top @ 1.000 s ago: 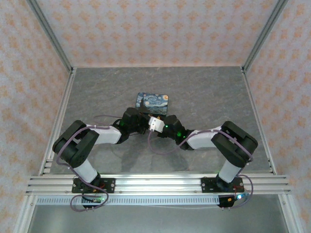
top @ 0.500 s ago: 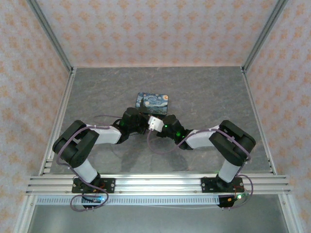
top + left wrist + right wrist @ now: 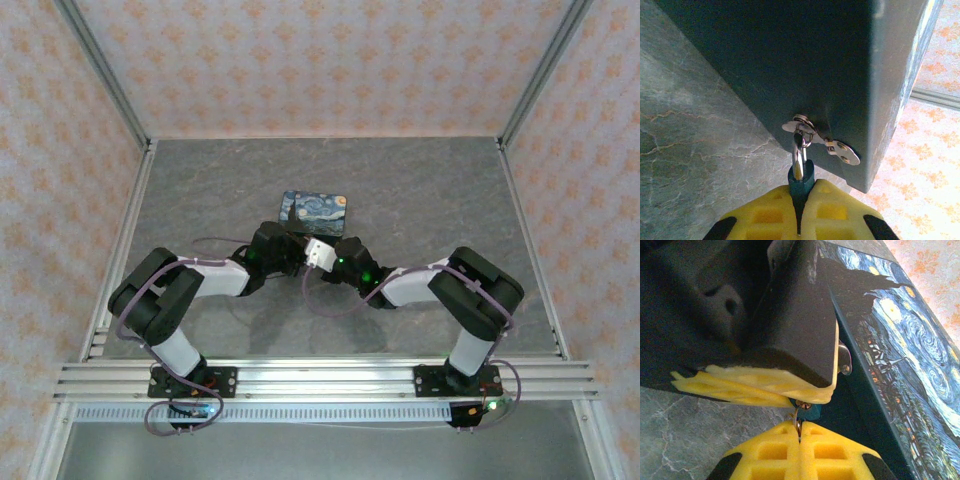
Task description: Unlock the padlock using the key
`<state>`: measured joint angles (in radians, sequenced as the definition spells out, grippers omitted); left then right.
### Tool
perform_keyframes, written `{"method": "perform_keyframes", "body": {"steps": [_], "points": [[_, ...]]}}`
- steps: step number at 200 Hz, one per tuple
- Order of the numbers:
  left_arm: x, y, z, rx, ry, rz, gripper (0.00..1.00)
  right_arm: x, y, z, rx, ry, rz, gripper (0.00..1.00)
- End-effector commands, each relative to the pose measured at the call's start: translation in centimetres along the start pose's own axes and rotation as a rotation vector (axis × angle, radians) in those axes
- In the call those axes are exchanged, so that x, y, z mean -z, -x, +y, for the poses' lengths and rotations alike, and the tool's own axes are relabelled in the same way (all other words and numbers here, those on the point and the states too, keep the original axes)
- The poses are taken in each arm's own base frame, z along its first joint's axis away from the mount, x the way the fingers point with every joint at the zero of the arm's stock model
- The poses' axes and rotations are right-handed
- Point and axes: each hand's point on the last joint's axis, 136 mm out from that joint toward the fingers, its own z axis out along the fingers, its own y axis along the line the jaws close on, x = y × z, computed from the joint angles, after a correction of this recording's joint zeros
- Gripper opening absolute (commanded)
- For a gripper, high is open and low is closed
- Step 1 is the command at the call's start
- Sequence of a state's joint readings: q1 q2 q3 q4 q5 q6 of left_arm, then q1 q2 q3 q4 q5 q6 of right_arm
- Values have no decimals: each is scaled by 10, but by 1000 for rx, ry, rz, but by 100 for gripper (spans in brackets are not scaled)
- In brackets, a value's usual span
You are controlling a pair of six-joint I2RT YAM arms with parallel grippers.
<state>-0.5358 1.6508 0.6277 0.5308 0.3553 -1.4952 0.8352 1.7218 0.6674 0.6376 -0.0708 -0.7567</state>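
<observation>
The padlock (image 3: 801, 181), a small dark teal body with a silver shackle, hangs through the metal hasp (image 3: 842, 151) on the dark front of the box (image 3: 790, 60). My left gripper (image 3: 801, 199) is shut on the padlock's body from below. In the right wrist view, the key (image 3: 798, 422) is a thin metal sliver running up into the padlock (image 3: 813, 412). My right gripper (image 3: 800, 434) is shut on that key. The left gripper's yellow pads (image 3: 755, 382) lie just above it. From above, both arms meet at the near side of the box (image 3: 315, 208).
The box's lid is painted with a blue night sky (image 3: 905, 345). It stands mid-table on the grey marbled surface (image 3: 420, 190). Patterned walls and aluminium posts (image 3: 100, 70) enclose the table, with a rail (image 3: 320, 375) along the near edge.
The right gripper's jaws have closed onto the key. The right forearm has edged slightly left toward the box. The left gripper has kept its hold on the padlock.
</observation>
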Motion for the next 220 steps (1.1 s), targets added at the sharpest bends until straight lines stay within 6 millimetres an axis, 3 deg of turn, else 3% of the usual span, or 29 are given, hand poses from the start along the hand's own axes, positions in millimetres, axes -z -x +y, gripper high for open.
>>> {"method": "perform_keyframes", "body": {"steps": [1,72,113,145,168,220], "points": [[2,-10,-9,-8,-22,40,0,1,23,-9,-90,-23,-81,0],[2,-10,-8,-10,-18,39,0,0,27,1,-338,57,-91,0],[2,-10,-6,-27,-5,36,0,0,19,0,-407,65,-68,0],[5,-6,-5,-68,22,16,24,1,7,-2,-500,107,-18,0],[10,-3,-8,-110,31,-3,40,2,4,-8,-666,168,11,0],[29,5,-13,-183,64,-35,51,2,-1,-3,-924,292,42,0]]}}
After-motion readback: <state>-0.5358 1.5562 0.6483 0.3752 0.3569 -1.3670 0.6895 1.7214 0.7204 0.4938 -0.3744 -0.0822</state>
